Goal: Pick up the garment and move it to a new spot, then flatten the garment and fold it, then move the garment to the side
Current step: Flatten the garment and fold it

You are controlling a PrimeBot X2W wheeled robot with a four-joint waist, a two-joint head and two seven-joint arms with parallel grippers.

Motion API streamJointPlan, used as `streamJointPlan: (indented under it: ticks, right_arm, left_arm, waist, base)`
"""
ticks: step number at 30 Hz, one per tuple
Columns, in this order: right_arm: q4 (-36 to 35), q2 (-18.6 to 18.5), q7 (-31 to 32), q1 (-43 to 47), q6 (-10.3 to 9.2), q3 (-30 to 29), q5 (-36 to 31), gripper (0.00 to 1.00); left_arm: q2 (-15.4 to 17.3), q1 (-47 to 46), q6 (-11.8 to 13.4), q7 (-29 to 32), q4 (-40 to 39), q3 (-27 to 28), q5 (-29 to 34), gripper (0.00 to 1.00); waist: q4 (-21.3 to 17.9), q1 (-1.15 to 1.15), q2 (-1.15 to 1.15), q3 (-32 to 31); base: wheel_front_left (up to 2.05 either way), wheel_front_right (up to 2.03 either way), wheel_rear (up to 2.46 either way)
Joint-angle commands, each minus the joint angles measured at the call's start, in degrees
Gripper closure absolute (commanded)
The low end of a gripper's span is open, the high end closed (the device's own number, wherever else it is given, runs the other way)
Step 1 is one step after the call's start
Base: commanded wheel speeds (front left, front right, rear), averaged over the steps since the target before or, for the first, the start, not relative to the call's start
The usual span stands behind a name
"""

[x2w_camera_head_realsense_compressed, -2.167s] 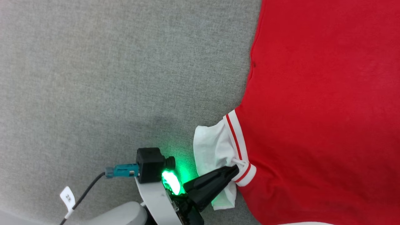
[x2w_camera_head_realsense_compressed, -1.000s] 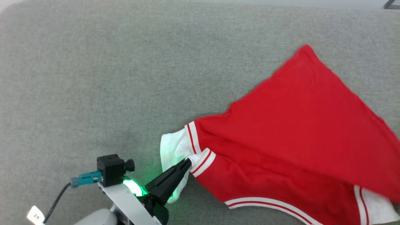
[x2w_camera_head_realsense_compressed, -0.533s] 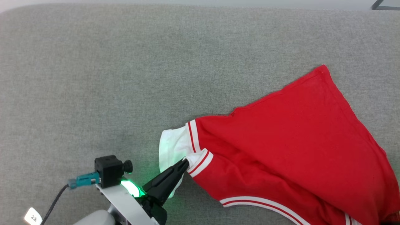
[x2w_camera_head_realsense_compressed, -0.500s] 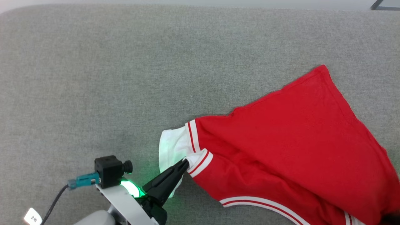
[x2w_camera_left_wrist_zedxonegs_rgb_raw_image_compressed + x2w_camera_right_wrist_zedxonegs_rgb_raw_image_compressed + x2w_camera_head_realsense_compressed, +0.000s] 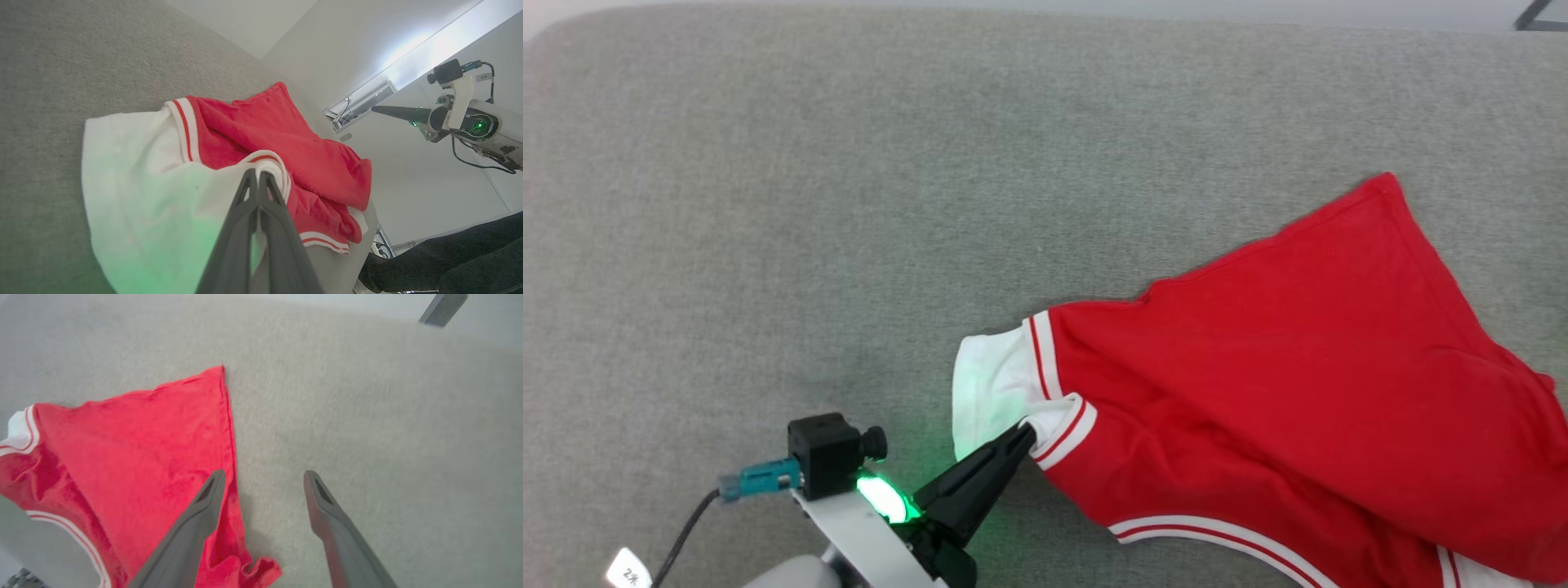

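Garment [image 5: 1298, 367] lies on grey fabric surface [image 5: 849, 204], at lower right of head view. Mostly spread flat, rumpled toward its near side. Red body; white panel [image 5: 992, 384] at its left end, set off by a white-red-white trim band [image 5: 1043, 355]. A 2nd band of the same stripe runs along the near hem. 1 pointed red corner reaches toward the far right.

Left gripper [image 5: 1027, 429]: its 2 fingers pressed together, pinching a folded bit of striped trim where white panel meets red. Left wrist view confirms the pinch on the band. Green light [image 5: 882, 500] from the wrist tints the white panel.

Right gripper [image 5: 264, 475]: its 2 fingers spread wide, nothing between them. In right wrist view 1 finger stands in front of the garment's red edge, the other over bare grey surface. Left wrist view shows it raised, well apart from the cloth.
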Motion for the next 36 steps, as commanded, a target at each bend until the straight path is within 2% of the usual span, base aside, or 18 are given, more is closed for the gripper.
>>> streamJointPlan:
  ticks: [1,3,6,13,16,19,29,30,31,32,36]
  right_arm:
    - [0.42,-0.14,0.09,-0.96,-0.06,-0.7,-1.08,0.0]
    - [1.85,0.89,0.43,-3.15,-0.06,-1.82,-4.18,0.0]
    - [3.64,5.37,4.04,-7.04,-0.06,-1.72,-10.87,0.0]
    - [10.72,20.65,14.66,-17.7,-0.06,-1.07,-20.52,0.0]
    - [14.06,24.76,17.71,-20.41,-0.06,-0.6,-23.51,0.0]
    - [16.21,27.33,20.07,-21.6,-0.06,0.14,-25.2,0.0]
    - [21.0,30.6,24.58,-20.53,-0.06,3.68,-29.5,0.0]
    - [21.43,30.82,25.01,-20.25,-0.07,4.09,-29.79,0.54]
    - [21.79,31.11,25.38,-19.85,-0.07,4.5,-29.74,0.69]
    - [21.99,31.43,25.27,-19.61,-0.07,4.61,-29.56,1.0]
    - [23.02,32.69,22.45,-19.57,-0.06,2.88,-28.89,1.0]
  left_arm:
    - [-0.23,-0.48,-0.12,-0.05,0.12,0.06,0.37,1.0]
    - [-0.89,-1.14,-0.32,0.01,0.29,-0.2,0.69,1.0]
    - [-1.73,-1.94,-0.54,0.11,0.86,-0.52,0.85,1.0]
    - [-3.41,-3.49,-0.83,0.16,1.75,-1.31,1.42,1.0]
    - [-4.16,-4.21,-0.94,0.1,2.13,-1.61,1.74,1.0]
    - [-5.06,-5.0,-1.05,0.06,2.68,-2.19,2.12,1.0]
    - [-6.97,-7.53,-1.02,-0.03,4.16,-3.72,1.9,1.0]
    - [-7.09,-7.73,-1.02,-0.06,4.26,-3.87,1.77,1.0]
    - [-7.17,-7.91,-1.03,-0.08,4.38,-4.04,1.63,1.0]
    - [-7.15,-8.02,-1.04,-0.11,4.51,-4.19,1.47,1.0]
    - [-6.71,-8.12,-1.03,-0.2,5.06,-4.02,0.94,1.0]
  waist:
    - [0.66,0.0,0.0,0.44]
    - [1.59,0.0,0.0,1.05]
    - [2.95,0.0,0.0,2.02]
    - [6.24,0.0,0.0,4.72]
    - [7.47,0.0,0.0,5.88]
    - [8.55,0.0,0.0,6.77]
    - [9.98,0.0,0.0,7.85]
    - [10.02,0.0,0.0,7.74]
    - [10.02,0.0,0.0,7.51]
    - [9.98,0.0,0.0,7.25]
    - [9.46,0.0,0.0,5.73]
  base:
    - [0.0,0.0,0.0]
    - [0.0,0.0,0.0]
    - [0.0,0.0,0.0]
    - [0.0,0.0,0.0]
    - [0.0,0.0,0.0]
    - [0.0,0.0,0.0]
    - [0.0,0.0,0.0]
    - [0.0,0.0,0.0]
    - [0.0,0.0,0.0]
    - [0.0,0.0,0.0]
    - [0.0,0.0,0.0]
